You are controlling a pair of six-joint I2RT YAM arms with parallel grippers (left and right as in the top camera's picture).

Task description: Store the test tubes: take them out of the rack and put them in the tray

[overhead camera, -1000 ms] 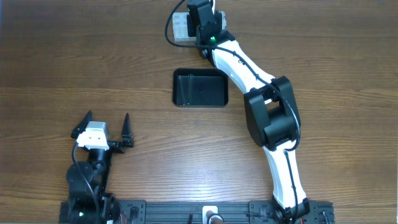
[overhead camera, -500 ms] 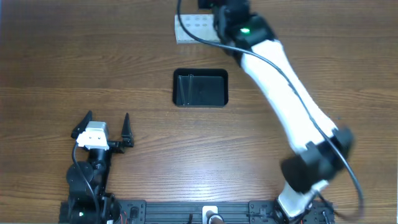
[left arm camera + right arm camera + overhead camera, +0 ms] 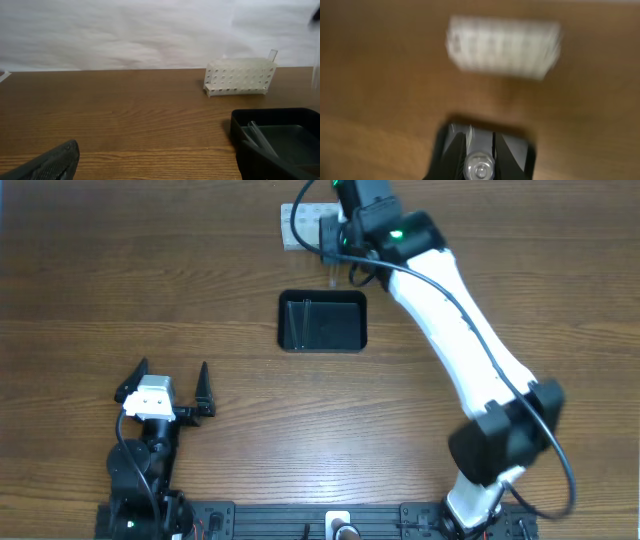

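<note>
1 test tube (image 3: 479, 167) clamped between jaws of right gripper (image 3: 335, 242), left gripper (image 3: 172, 368) spread wide

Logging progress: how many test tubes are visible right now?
4: one tube in the right gripper, one standing at the rack's end, apparently two lying in the tray. Clear glass, so others may be hidden.

Wooden counter (image 3: 120, 260), brown, grain running side to side in the top view; plain white wall (image 3: 125, 35) behind the counter's far edge in the left wrist view; small pale corner of something (image 3: 2, 75) on the counter at the frame edge, too little showing to tell what; black rail (image 3: 290, 515) along the counter's near edge in the top view.
</note>
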